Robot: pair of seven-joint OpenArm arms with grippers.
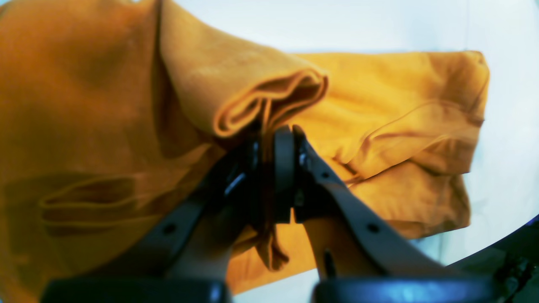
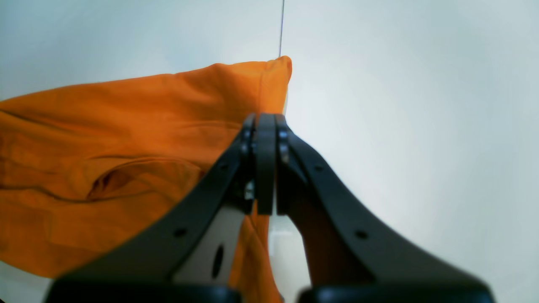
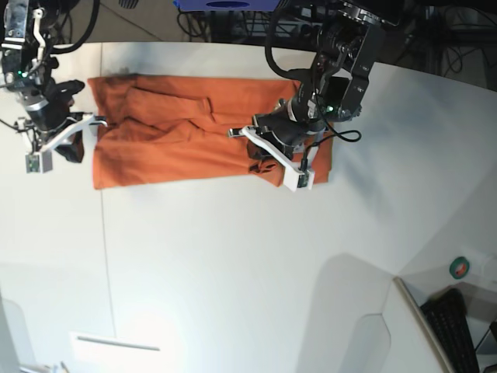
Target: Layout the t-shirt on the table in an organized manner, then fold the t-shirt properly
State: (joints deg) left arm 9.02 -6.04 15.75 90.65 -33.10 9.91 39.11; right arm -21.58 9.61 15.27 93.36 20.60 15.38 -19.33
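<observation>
The orange t-shirt point(image 3: 178, 148) lies spread sideways on the far part of the white table point(image 3: 233, 272), with rumpled folds across its upper half. My left gripper point(image 3: 250, 144) is over the shirt's right part. In the left wrist view this gripper point(image 1: 276, 134) is shut on a raised fold of the t-shirt point(image 1: 400, 105), and cloth hangs below the jaws. My right gripper point(image 3: 95, 120) is at the shirt's left edge. The right wrist view shows it point(image 2: 265, 122) shut and empty by the edge of the t-shirt point(image 2: 126, 126), just below a corner.
A thin dark seam point(image 3: 103, 256) runs across the table point(image 2: 400, 105). Cables and equipment point(image 3: 233, 15) line the far edge. A keyboard point(image 3: 458, 326) and a green tape roll point(image 3: 460, 268) sit beyond the curved edge at lower right.
</observation>
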